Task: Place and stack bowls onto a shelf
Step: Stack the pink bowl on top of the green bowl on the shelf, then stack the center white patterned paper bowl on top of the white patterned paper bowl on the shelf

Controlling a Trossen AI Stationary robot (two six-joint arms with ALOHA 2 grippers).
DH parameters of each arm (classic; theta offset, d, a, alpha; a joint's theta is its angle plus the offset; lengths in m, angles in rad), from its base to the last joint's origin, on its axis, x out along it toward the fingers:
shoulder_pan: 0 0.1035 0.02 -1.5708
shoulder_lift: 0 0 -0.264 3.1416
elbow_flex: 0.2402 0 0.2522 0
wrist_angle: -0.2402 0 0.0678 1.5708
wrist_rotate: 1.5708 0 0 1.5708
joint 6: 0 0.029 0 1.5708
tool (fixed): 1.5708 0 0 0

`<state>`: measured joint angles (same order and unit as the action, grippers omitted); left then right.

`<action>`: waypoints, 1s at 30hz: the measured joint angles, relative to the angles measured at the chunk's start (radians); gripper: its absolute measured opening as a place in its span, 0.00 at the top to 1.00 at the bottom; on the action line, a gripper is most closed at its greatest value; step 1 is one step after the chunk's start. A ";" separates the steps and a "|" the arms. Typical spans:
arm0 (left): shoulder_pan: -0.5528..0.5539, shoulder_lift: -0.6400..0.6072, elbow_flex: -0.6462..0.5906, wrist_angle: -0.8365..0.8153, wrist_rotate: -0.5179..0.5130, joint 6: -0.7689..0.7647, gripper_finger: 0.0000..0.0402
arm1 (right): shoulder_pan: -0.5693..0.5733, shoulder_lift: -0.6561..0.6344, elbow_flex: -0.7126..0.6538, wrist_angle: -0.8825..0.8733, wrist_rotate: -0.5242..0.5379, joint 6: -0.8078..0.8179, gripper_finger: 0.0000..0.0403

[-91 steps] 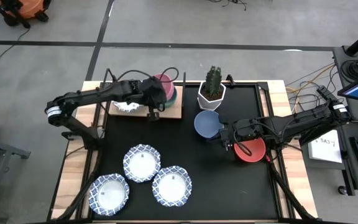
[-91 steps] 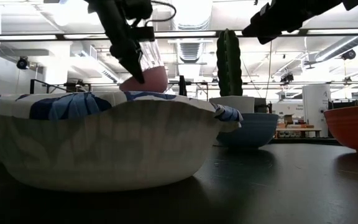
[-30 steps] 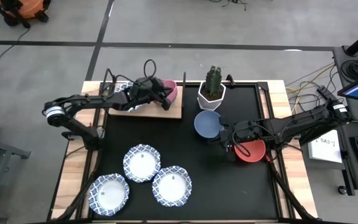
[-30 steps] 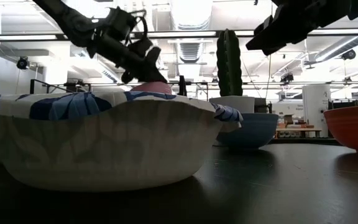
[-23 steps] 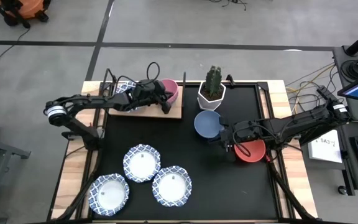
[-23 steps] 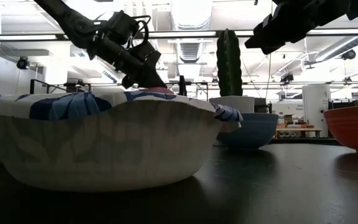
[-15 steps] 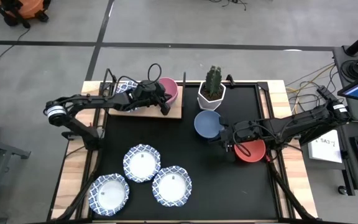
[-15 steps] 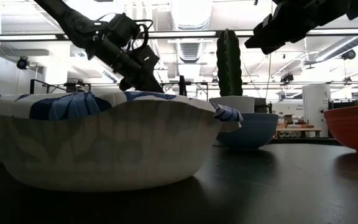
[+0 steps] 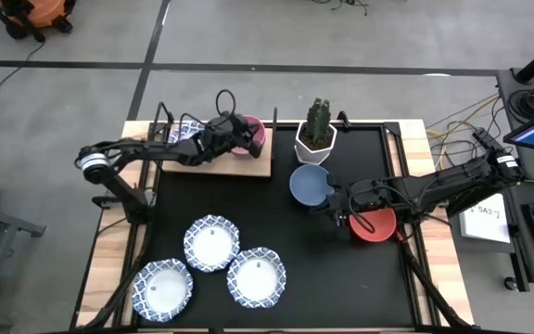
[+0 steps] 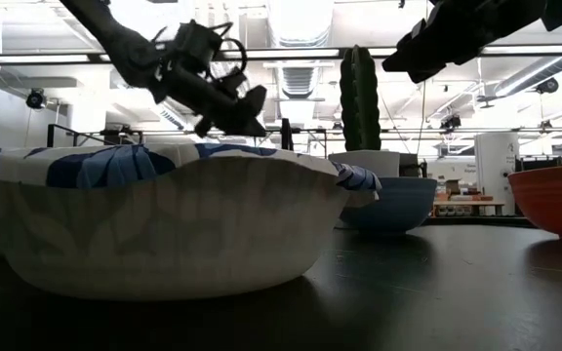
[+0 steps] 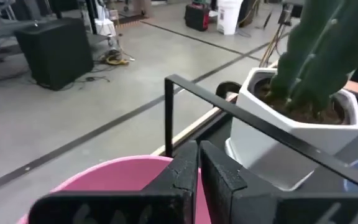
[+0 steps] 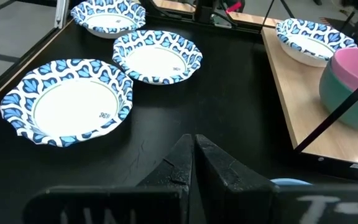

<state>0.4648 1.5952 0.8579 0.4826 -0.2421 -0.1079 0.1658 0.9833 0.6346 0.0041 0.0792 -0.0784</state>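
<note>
Left gripper [image 9: 245, 141], fingers pressed together and holding nothing, hovers over the round pink bowl [image 9: 251, 135], which sits nested in a solid green bowl [image 12: 347, 113] on the flat light-brown wooden shelf [image 9: 248, 167], near a white blue-patterned scalloped bowl [image 12: 311, 38]. Right gripper [image 9: 338, 206], fingers likewise together, waits between the round blue bowl [image 9: 310, 185] and the red bowl [image 9: 375, 224]. Three patterned bowls [image 9: 211, 243] lie on the black tabletop [image 9: 341, 278].

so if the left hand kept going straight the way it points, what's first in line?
Probably the white cactus pot: the left hand sits over the pink bowl, aimed past the shelf's black frame rail at the pot. Depth is unclear.
</note>
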 joint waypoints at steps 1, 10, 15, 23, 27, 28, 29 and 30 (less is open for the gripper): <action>0.000 0.015 0.000 0.027 0.001 -0.008 1.00 | 0.000 0.000 0.000 0.002 0.000 0.000 0.98; 0.000 0.137 0.009 0.146 -0.003 -0.042 1.00 | 0.000 0.000 0.000 0.002 0.000 0.002 0.98; 0.000 0.168 0.019 0.146 -0.003 -0.044 1.00 | 0.000 0.000 0.000 0.002 0.000 0.000 0.98; 0.000 0.144 0.018 0.140 -0.002 -0.056 1.00 | 0.000 0.000 0.000 0.001 0.000 0.000 0.98; -0.005 0.063 0.018 0.073 0.018 -0.056 1.00 | 0.000 0.000 0.000 0.001 0.000 -0.002 0.98; -0.009 0.033 0.018 0.041 0.026 -0.056 1.00 | 0.000 0.000 0.000 0.001 0.000 -0.005 0.98; -0.015 -0.003 0.017 0.001 0.029 -0.058 1.00 | 0.000 0.000 -0.001 0.001 0.000 -0.011 0.98; -0.023 -0.042 0.017 -0.042 0.032 -0.059 1.00 | 0.000 0.000 -0.001 0.001 0.000 -0.016 0.98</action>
<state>0.4418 1.5528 0.8749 0.4406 -0.2105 -0.1669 0.1658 0.9833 0.6338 0.0055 0.0792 -0.0947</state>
